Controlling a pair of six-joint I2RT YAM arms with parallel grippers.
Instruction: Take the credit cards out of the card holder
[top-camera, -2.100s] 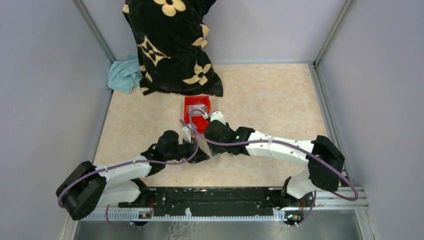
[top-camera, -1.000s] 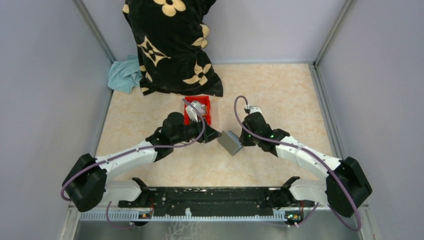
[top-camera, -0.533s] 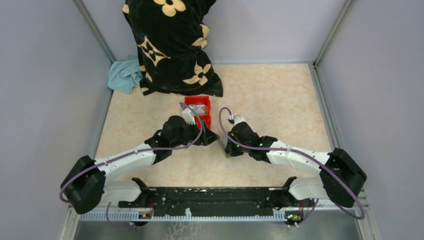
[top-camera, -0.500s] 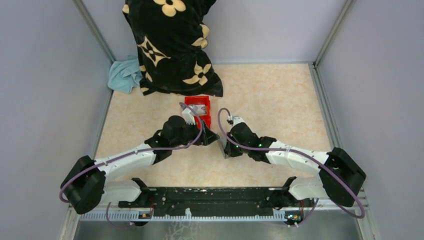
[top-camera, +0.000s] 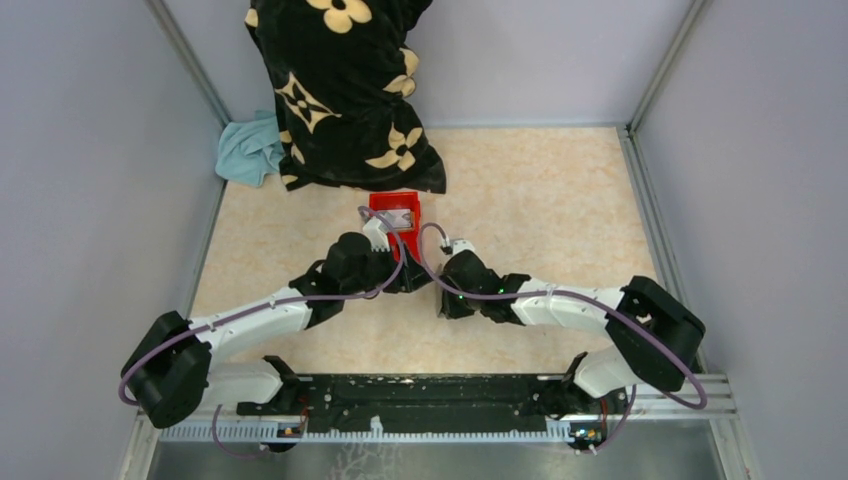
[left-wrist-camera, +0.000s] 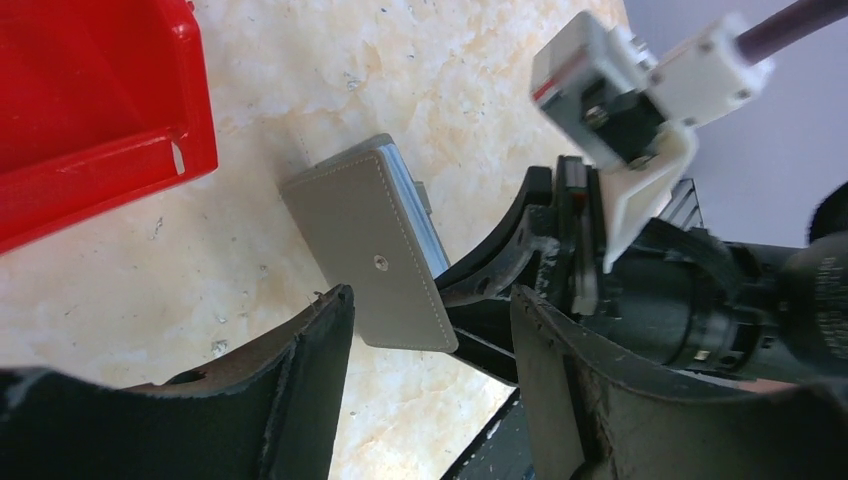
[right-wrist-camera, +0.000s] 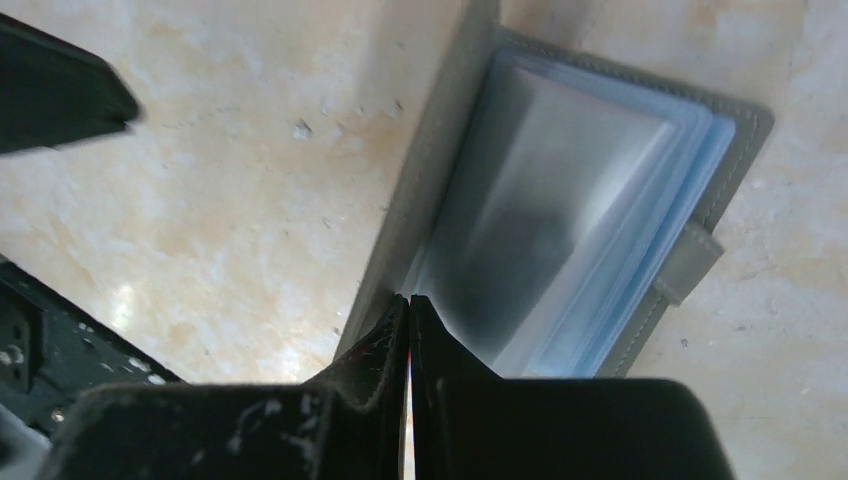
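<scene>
The grey card holder (left-wrist-camera: 375, 255) stands tilted off the table, its snap-studded cover facing my left wrist view. My right gripper (right-wrist-camera: 409, 303) is shut on the edge of its cover. In the right wrist view the card holder (right-wrist-camera: 440, 170) hangs open, showing clear blue-grey sleeves (right-wrist-camera: 590, 200) with a blurred dark shape inside. My left gripper (left-wrist-camera: 430, 325) is open just short of the holder, which it does not touch. From above, both grippers meet at mid-table, left gripper (top-camera: 412, 272) and right gripper (top-camera: 443, 296), hiding the holder. A silver-grey credit card (top-camera: 398, 216) lies in the red bin.
The red bin (top-camera: 376, 204) sits just beyond the grippers, and its wall (left-wrist-camera: 120, 160) is close to the holder's left. A black flower-print bag (top-camera: 340, 90) and a teal cloth (top-camera: 248, 150) lie at the back left. Grey walls enclose the table.
My right gripper has carried the card holder left to meet the left gripper. The left gripper rose and opened wider. A card still shows in the bin.
</scene>
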